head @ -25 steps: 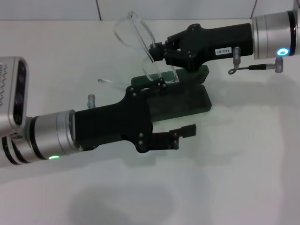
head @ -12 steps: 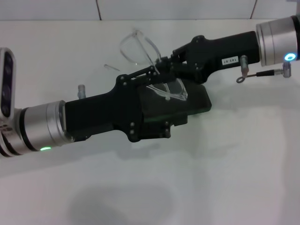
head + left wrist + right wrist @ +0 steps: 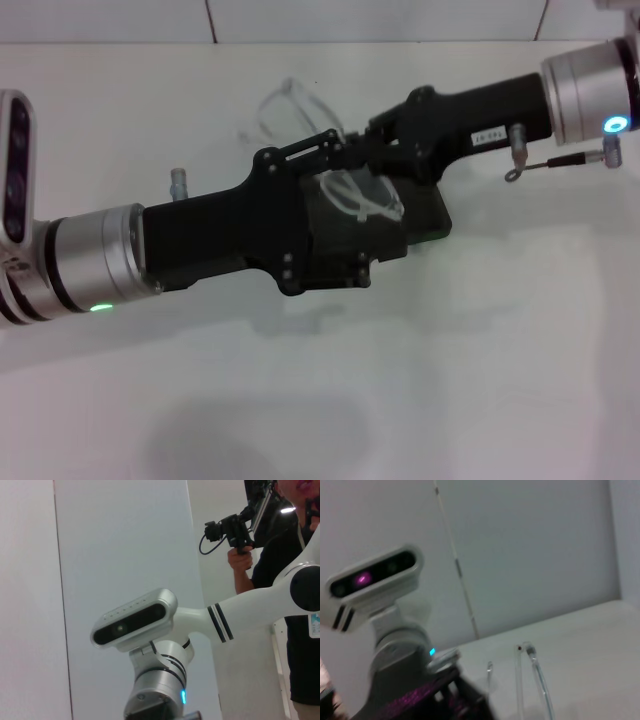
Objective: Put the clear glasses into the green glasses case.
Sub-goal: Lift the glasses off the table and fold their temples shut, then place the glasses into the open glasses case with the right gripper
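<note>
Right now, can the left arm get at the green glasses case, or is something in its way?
Probably yes. In the head view the left gripper already sits over the green glasses case, apparently at its edge. The right gripper holds the clear glasses above the case, close by, so room there is tight.

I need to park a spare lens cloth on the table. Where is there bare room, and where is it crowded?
The table is bare in front of the left hand, and to the right of the green glasses case. It is crowded mid-table: both hands meet over the case, the right hand holding the clear glasses.
</note>
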Controlling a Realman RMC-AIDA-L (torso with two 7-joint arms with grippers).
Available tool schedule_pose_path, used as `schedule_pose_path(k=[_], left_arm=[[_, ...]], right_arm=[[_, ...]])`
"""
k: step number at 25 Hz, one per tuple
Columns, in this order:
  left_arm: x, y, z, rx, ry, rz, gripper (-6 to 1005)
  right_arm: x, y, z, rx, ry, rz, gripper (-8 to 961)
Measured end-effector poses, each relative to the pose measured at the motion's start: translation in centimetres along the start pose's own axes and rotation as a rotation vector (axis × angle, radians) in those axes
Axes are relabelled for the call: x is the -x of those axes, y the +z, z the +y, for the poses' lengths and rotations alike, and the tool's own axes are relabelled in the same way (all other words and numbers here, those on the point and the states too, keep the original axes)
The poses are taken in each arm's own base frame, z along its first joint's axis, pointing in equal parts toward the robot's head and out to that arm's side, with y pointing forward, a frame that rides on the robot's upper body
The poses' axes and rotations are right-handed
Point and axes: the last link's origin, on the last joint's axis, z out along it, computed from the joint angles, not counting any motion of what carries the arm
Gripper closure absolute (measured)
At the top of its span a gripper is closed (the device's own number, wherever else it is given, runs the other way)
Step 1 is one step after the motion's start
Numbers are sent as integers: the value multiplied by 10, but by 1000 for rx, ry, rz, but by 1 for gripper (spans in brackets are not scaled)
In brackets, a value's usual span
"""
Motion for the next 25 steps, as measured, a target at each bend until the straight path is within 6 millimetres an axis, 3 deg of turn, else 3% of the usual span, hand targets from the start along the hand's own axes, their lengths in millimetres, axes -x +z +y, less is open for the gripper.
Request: schedule_pose_path(k=[8, 25], left_arm=[[0, -12, 9, -10, -13, 21, 164], [0, -8, 9, -6, -11, 26, 164]], right_arm=[[3, -21, -8, -64, 31, -101, 889], [-6, -12, 12, 87, -4, 32, 889]])
